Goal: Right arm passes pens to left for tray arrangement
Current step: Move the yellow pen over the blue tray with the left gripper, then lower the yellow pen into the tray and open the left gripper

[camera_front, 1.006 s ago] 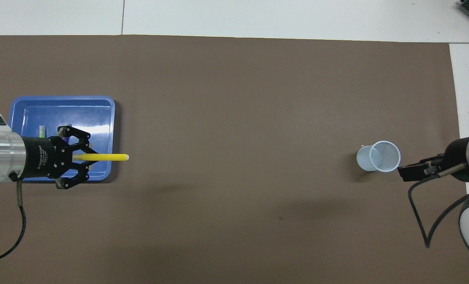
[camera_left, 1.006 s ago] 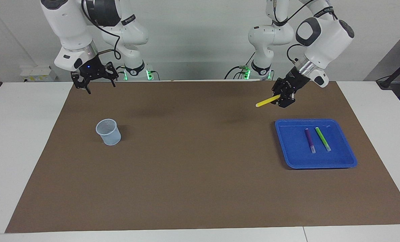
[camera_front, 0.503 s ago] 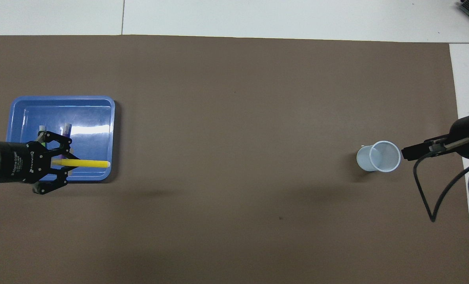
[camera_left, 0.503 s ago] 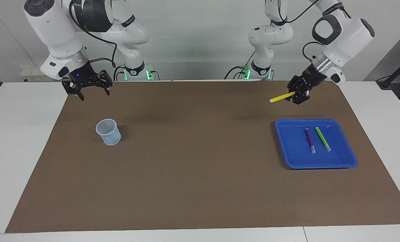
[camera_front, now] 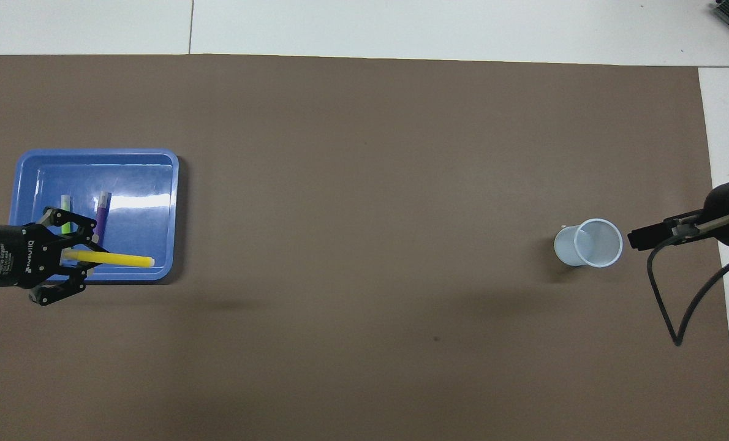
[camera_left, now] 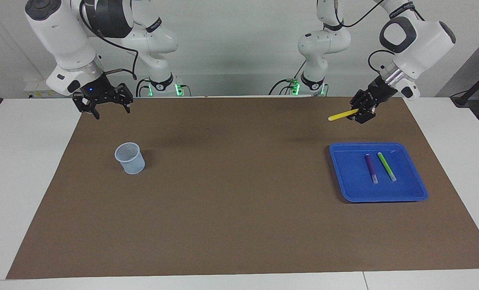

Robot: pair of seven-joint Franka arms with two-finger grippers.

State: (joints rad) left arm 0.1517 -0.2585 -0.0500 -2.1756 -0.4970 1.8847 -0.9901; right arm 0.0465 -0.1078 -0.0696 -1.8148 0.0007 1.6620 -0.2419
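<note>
Left gripper (camera_left: 359, 112) is gripping the yellow pen (camera_left: 341, 116) in the air over the brown mat (camera_left: 239, 201). Purple pen (camera_left: 370, 168) and green pen (camera_left: 386, 165) are lying side by side in the blue tray (camera_left: 414, 192). Right gripper (camera_left: 102, 104) is hanging with fingers spread over the mat's corner, the mesh cup (camera_left: 130, 158) standing farther from the robots than it.

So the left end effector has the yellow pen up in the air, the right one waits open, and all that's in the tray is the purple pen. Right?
Not quite. The facing view shows two pens in the tray: the purple pen and the green pen lying beside it. The rest stands: the left end effector holds the yellow pen in the air, and the right end effector waits open.
</note>
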